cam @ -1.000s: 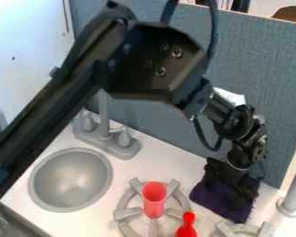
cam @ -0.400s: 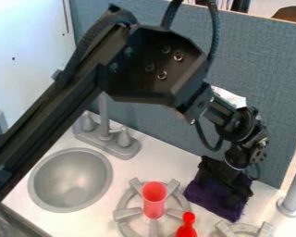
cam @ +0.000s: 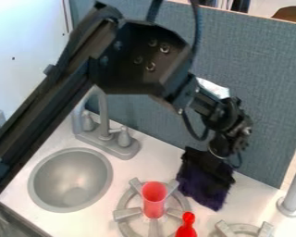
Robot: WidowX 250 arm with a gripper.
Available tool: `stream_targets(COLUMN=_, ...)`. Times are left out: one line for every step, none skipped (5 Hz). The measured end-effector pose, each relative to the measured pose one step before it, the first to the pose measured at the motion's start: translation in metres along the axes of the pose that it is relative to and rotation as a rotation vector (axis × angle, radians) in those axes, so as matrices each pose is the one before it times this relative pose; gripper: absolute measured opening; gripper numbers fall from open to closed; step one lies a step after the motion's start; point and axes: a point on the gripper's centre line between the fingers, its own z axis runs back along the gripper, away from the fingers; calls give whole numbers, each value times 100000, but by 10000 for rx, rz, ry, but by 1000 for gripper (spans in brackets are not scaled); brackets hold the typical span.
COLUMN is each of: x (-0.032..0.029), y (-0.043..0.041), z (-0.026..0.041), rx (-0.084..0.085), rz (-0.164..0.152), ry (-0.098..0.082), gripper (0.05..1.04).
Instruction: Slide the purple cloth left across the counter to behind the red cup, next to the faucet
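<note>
Purple cloth [cam: 201, 189], roughly squarish, fuzzy-edged, touching black hand [cam: 216, 175]

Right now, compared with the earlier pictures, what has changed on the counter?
The purple cloth and the black tool at it have moved together, left and slightly up in the view. The red cup, small red object and sink stayed in place.

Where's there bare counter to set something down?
Bare: between the faucet and purple cloth, and between the cloth and gray post. Crowded: the burner with the red cup and red knobbed piece, and the cloth, at the gripper.
</note>
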Motion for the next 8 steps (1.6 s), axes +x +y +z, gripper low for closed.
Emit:
stream_targets(x=394, y=3905, z=-1196, rx=79, rz=857, ry=352, gripper=1003)
stream_targets(x=-215, y=2923, z=-968, rx=63, rz=642, ry=378, gripper=1003)
stream_targets(x=-674, y=632, z=-301, rx=147, rz=38, ry=236, gripper=1003)
stream_targets(x=-951, y=755, z=-139, rx=-108, rz=118, ry=-1, gripper=1003)
stream_targets(x=-784, y=256, z=1388, rx=-265, rz=54, ry=-527, gripper=1001)
stream_targets(x=885, y=1207, z=4756, rx=-45, rz=244, ry=-1302, gripper=1001)
stream_targets(x=-1127, y=-2532, z=846, rx=-183, rz=-494, ry=-341, gripper=1001)
stream_targets(x=-2367, y=-1973, z=1464, rx=-657, rz=-801, ry=-134, gripper=1001)
